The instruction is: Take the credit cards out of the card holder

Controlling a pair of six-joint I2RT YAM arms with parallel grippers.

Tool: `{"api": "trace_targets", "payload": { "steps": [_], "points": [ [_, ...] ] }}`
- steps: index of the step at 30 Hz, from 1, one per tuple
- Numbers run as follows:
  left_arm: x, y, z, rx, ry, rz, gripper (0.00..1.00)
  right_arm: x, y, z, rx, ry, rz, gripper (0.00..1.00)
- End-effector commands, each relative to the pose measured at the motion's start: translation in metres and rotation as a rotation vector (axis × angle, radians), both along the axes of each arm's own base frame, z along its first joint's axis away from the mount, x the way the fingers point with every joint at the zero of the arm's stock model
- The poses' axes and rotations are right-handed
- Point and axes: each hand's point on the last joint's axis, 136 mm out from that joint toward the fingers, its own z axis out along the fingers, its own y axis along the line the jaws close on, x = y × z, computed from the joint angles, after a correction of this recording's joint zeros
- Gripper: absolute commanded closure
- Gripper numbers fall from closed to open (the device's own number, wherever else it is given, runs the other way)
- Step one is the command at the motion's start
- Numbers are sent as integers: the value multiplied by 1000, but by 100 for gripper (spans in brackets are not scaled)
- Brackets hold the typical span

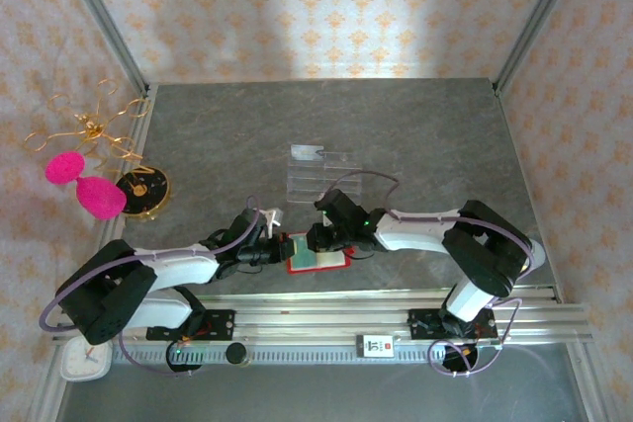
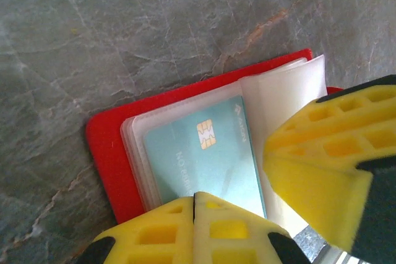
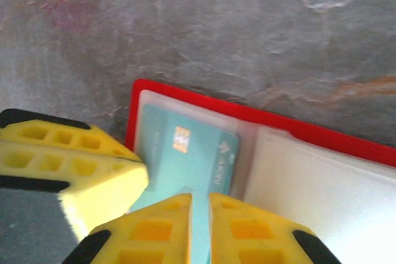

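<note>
Left gripper (image 2: 193, 198) nearest the lens, left wrist view. Its yellow fingers (image 2: 154, 233) are pressed flat together, no gap, nothing seen between them. Tips sit at the near edge of the teal card (image 2: 204, 153).

Card lies chip up inside a clear sleeve (image 2: 133, 134) on the open red card holder (image 2: 105, 146). Holder is flat on the grey marbled table (image 2: 124, 29). A whitish translucent page (image 2: 284, 91) stands just beside the card. Another yellow finger (image 2: 315, 171), from the other arm, covers the page's lower part.

Right wrist view: right gripper (image 3: 199, 199) at the bottom edge. Fingers are nearly together, with a thin slit between them and teal showing through it. Cannot tell whether the card is pinched or only lies under the tips. Card occupies the left half of the holder, with the red rim (image 3: 185, 94) around it. The whitish page fills the right half. The left gripper's closed tip (image 3: 139, 177) comes in from the left, at the card's left edge. Contact is not certain.

Top view: both arms reach inward from the near edge. Their grippers meet over the holder (image 1: 341, 265), which lies open near the table's front centre, teal card (image 1: 316, 260) up. Clear slotted tray (image 1: 321, 170) sits further back, well apart. At the left edge are two pink pieces (image 1: 99, 197), a gold wire ornament (image 1: 94, 127) and a black and gold disc (image 1: 144, 188).
</note>
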Motion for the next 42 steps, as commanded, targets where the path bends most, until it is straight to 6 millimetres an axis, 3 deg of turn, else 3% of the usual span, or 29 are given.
{"api": "trace_targets", "payload": {
  "steps": [1,12,18,25,34,36,39,42],
  "points": [
    [-1,7,-14,58,7,-9,100,1,-9,-9,-15,34,-51,86],
    [-9,11,-27,82,35,-22,100,2,-25,-21,-32,75,-115,89],
    [-9,9,-27,78,38,-34,100,-4,-16,-28,-1,111,-80,88],
    [-12,7,-29,70,49,-48,100,-7,-16,-31,9,126,-73,100],
    [-11,11,-24,82,26,-39,100,1,-51,-37,-119,55,-188,100],
    [-10,8,-21,72,23,-46,100,3,-50,-30,-102,43,-188,100],
    [-10,7,-15,64,12,-48,100,8,-38,-5,-30,-7,-156,100],
    [-9,9,-12,72,9,-37,100,7,-25,16,44,-19,-109,91]
  ]
}}
